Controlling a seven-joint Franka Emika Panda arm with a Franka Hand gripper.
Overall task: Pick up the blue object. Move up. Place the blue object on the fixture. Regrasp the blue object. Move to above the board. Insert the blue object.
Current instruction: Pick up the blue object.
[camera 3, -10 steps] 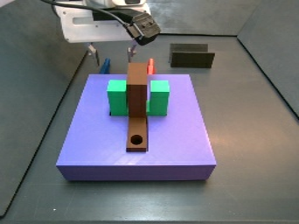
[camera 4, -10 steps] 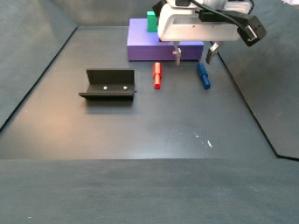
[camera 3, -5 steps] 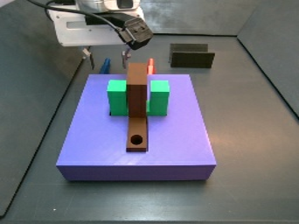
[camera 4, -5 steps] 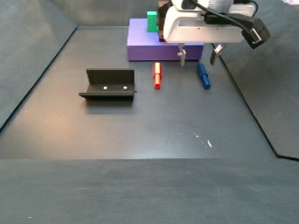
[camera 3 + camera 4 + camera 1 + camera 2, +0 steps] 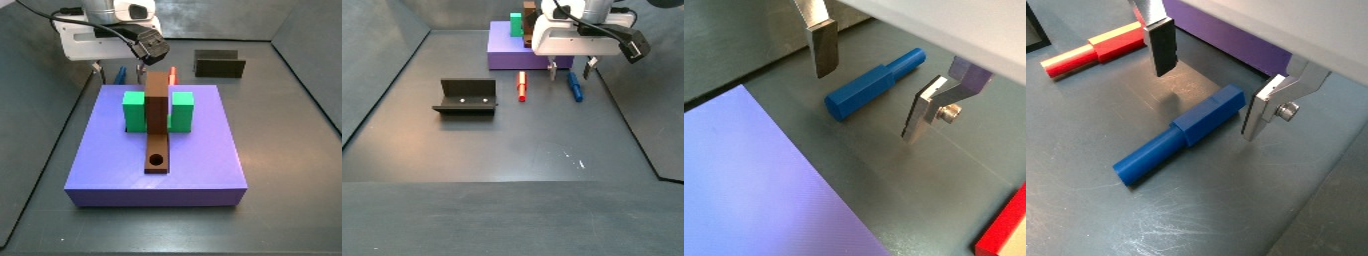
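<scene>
Gripper: the gripper point(image 5: 1204, 92) hangs low over the floor, just beside the board's edge, straddling the blue object — also in sight in a side view point(image 5: 571, 68).
Jaws: standing wide, one silver finger point(image 5: 822, 48) on each side of the peg, nothing held between them; in both wrist views there is a clear gap from each plate to the peg.
Blue object: the blue object point(image 5: 877, 83) lies flat on the dark floor, apart from both fingers; it shows again in a wrist view point(image 5: 1180, 135) and, partly under the gripper, in a side view point(image 5: 575, 86).
Board: the board point(image 5: 160, 150) sits flat with its green blocks point(image 5: 135, 111) and the brown strip point(image 5: 158, 120) on top — its violet face fills a corner in a wrist view point(image 5: 758, 180).
Red stick: the red stick point(image 5: 523, 88) lies on the floor near the blue one, roughly parallel, well clear of the jaws.
Fixture: the fixture point(image 5: 465, 97) stands well apart from the gripper, on open floor.
</scene>
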